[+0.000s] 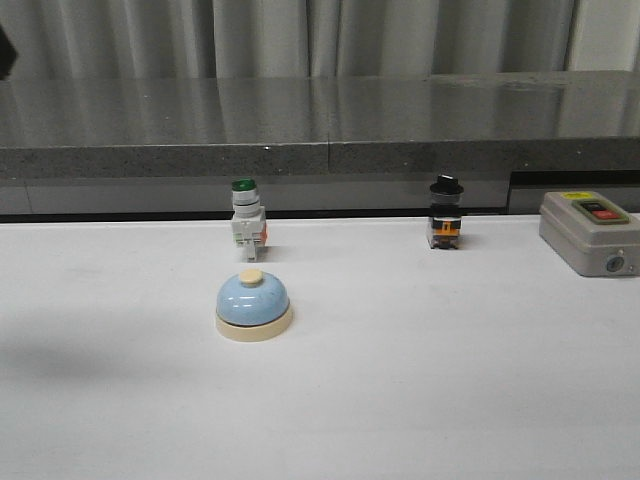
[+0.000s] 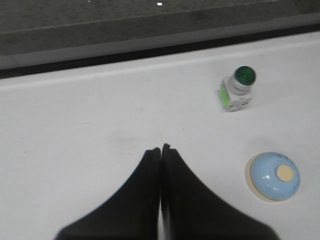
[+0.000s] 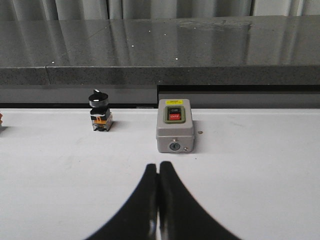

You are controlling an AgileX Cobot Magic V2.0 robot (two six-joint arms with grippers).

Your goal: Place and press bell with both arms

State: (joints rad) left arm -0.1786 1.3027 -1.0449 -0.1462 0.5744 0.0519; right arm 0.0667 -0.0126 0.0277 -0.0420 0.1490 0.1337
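Note:
The light-blue bell (image 1: pixel 254 304) with cream base and cream button stands upright on the white table, left of centre. It also shows in the left wrist view (image 2: pixel 274 176), off to the side of the fingers and apart from them. My left gripper (image 2: pixel 161 148) is shut and empty above bare table. My right gripper (image 3: pixel 158 165) is shut and empty, short of the grey box. Only a bit of my left arm shows in the front view.
A green-capped white push-button switch (image 1: pixel 246 217) stands behind the bell, also in the left wrist view (image 2: pixel 239 88). A black-knobbed switch (image 1: pixel 445 212) (image 3: pixel 99 112) stands mid-back. A grey control box (image 1: pixel 590 232) (image 3: pixel 174 125) sits at the right. A dark stone ledge (image 1: pixel 320 125) runs along the back.

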